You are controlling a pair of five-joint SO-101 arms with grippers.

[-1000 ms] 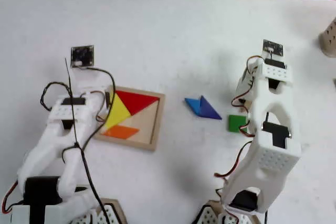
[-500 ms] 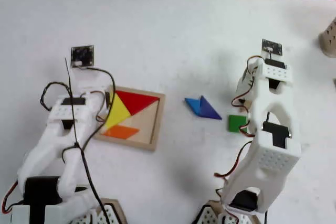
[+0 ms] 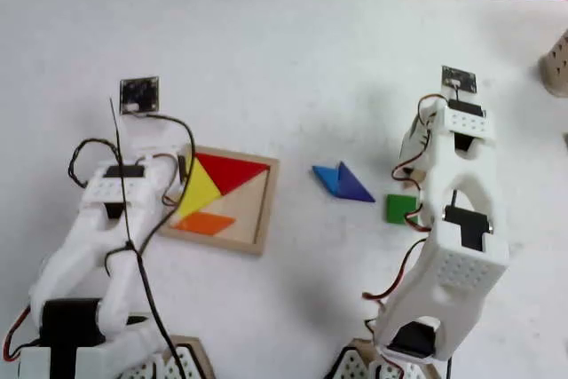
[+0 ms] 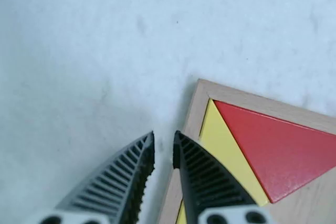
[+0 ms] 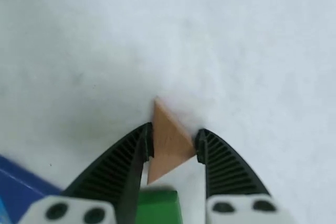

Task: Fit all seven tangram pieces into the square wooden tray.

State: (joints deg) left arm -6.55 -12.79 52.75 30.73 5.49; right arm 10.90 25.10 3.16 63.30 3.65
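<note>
Right gripper (image 5: 176, 130): clenched on tan triangle (image 5: 168, 150), pinch across sloped edges. Risk: piece squirts out or twists on lift. Left gripper (image 4: 164, 139): nearly closed, empty, beside wooden tray (image 4: 195, 109) corner.

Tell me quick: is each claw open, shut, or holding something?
Left gripper: almost shut, holding nothing.
Right gripper: shut on the tan triangle.
</note>
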